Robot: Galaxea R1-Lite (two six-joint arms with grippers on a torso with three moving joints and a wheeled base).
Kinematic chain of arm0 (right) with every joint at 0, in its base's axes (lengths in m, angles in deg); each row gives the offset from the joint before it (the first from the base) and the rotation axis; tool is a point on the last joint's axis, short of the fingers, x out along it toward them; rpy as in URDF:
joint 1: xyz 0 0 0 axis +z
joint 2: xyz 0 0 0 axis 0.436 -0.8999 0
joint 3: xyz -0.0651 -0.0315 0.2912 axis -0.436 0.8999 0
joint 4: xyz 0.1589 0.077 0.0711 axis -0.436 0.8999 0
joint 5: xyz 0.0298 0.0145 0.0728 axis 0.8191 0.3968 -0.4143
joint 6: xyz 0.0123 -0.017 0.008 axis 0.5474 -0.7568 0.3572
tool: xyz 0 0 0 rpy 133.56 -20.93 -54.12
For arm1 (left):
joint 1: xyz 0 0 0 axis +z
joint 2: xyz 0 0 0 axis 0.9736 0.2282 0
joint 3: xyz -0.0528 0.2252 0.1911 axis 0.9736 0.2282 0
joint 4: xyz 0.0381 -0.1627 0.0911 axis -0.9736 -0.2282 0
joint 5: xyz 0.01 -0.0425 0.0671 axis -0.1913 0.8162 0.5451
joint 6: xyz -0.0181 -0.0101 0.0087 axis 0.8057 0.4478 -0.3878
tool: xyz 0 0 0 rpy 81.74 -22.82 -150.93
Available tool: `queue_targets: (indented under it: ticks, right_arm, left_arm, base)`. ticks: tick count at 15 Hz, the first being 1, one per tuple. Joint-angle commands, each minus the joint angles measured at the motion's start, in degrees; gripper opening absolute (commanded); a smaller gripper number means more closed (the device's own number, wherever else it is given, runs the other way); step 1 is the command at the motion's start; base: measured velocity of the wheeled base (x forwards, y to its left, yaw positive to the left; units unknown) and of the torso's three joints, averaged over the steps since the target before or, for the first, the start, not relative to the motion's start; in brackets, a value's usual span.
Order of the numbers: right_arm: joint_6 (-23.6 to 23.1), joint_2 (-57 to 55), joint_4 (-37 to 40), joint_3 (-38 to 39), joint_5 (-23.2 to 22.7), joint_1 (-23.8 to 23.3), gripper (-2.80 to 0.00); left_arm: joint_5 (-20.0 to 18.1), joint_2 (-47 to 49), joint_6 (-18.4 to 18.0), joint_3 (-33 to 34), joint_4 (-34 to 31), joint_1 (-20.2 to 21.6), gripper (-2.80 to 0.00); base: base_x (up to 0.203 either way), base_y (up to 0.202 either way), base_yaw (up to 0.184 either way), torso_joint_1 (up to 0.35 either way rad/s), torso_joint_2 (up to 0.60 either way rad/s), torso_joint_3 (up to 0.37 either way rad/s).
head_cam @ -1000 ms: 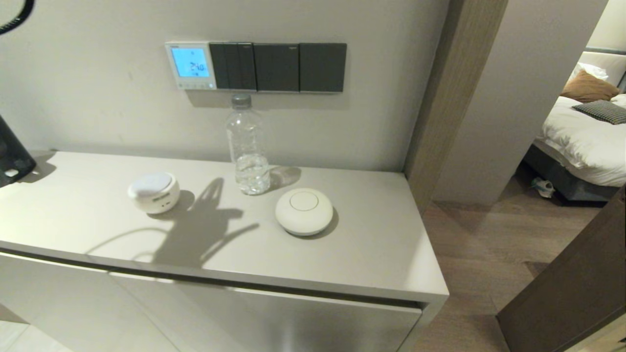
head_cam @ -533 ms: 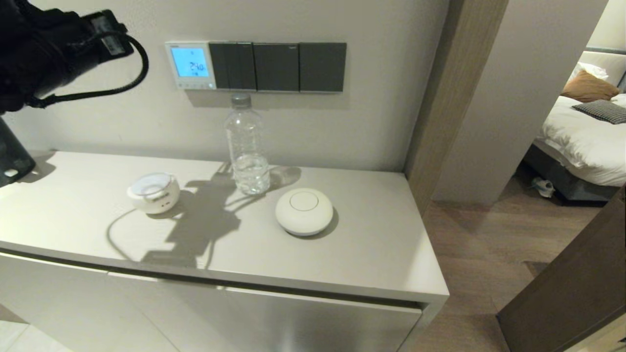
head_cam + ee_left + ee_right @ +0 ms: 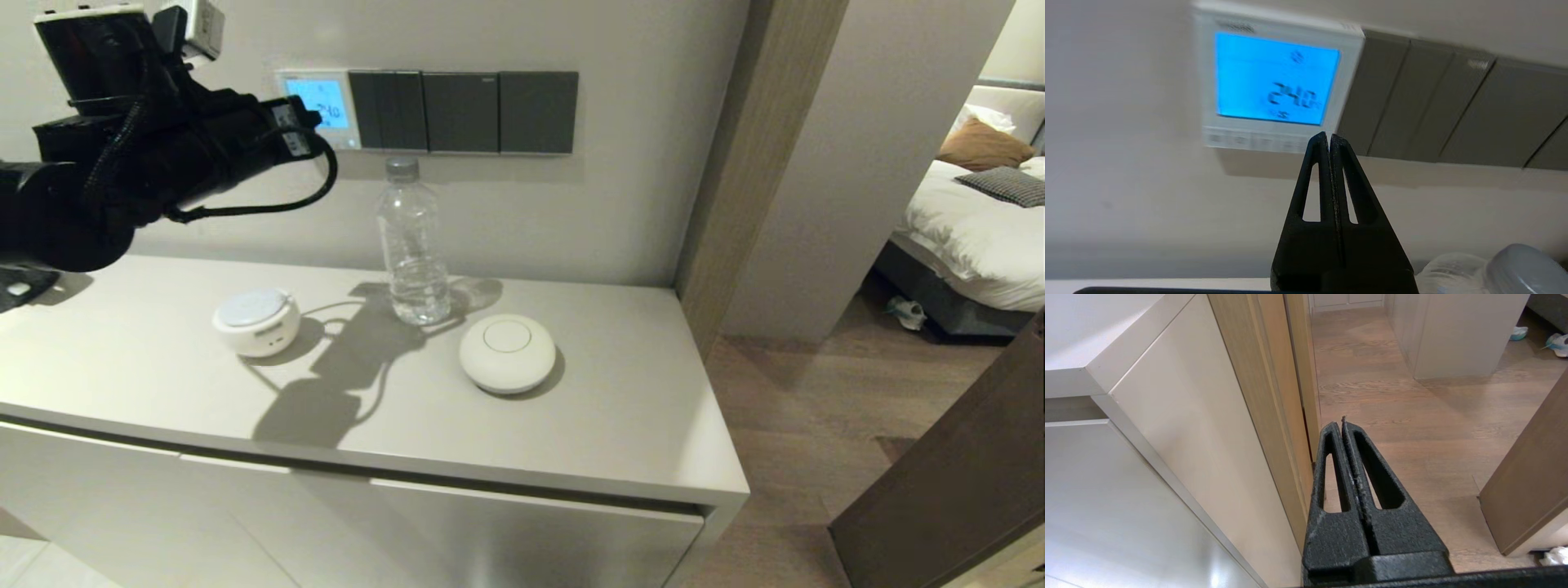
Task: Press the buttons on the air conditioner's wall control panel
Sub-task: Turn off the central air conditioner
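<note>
hovering before the wall: left hand [image 3: 1329,136], fingers pressed together, tips just below the air conditioner's wall control panel [image 3: 1278,79] and near its buttons [image 3: 1255,142]; contact cannot be told. panel mounted above the worktop [image 3: 620,408], screen lit blue. right hand [image 3: 1342,424] closed, parked low beside the cabinet.

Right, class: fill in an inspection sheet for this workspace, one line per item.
Surface: grey cabinet top, bearing three things.
Job's things: wall control panel lit blue; buttons along its bottom edge.
Clutter: water bottle, round white puck, small white device.
Grippers: left gripper shut, near the buttons; right gripper shut, low beside the cabinet.
Cables: black loop on left arm.
Surroundings: dark switch plates, bed.
</note>
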Motion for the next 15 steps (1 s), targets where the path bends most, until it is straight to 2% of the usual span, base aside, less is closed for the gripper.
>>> queue_targets:
  ticks: [1,15]
  right_arm:
    - [0.0,0.0,0.0,0.2,0.0,0.0,-2.8]
    - [0.0,0.0,0.0,0.2,0.0,0.0,-2.8]
  left_arm:
    - [-0.4,3.8,0.0,-1.5,0.2,-1.7,-2.8]
    - [0.3,7.4,0.1,-4.2,0.3,-1.9,-2.8]
  base:
    - [0.0,0.0,0.0,0.0,0.0,0.0]
    - [0.0,0.0,0.0,0.0,0.0,0.0]
